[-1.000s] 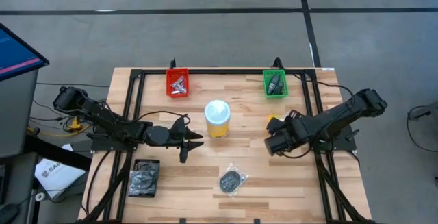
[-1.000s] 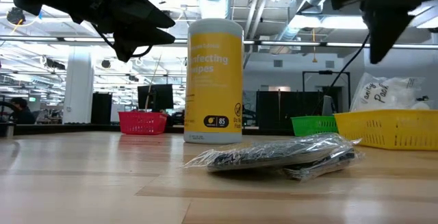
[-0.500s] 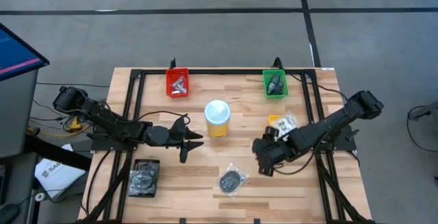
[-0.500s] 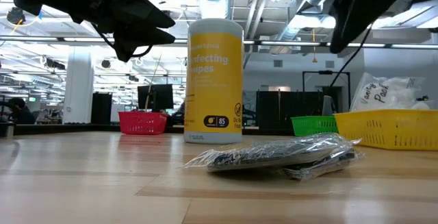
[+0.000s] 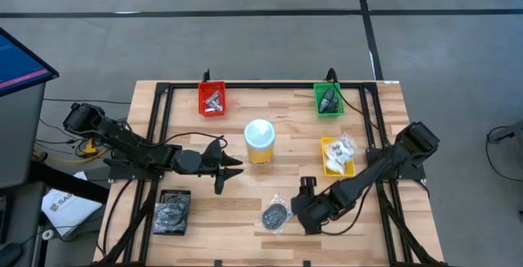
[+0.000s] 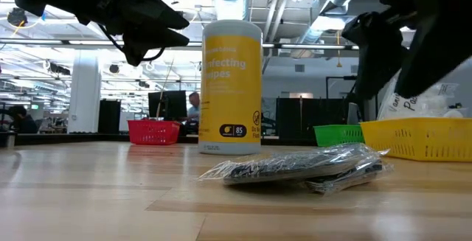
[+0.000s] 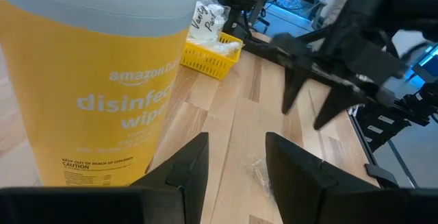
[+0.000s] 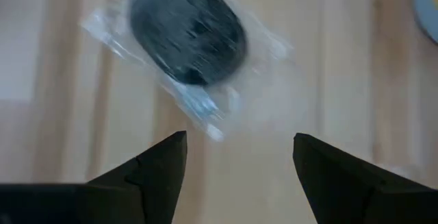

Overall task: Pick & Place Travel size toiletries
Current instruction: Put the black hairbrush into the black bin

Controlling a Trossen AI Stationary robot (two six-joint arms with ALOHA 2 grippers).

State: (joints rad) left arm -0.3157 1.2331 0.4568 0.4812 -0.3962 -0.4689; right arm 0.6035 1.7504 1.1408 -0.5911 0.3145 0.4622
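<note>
Since the earlier frame we see that the right gripper [image 5: 305,204] has moved away from the yellow tray [image 5: 337,155] toward the bagged dark bundle [image 5: 277,215], while the left gripper [image 5: 231,167] stayed beside the yellow tub [image 5: 260,141]. Going left to right, we find the left fingers [image 7: 186,165] spread over bare wood, then the bundle lying flat on the table [image 5: 237,206] just beside the right gripper, whose fingers [image 8: 159,170] are spread wide and hold nothing
</note>
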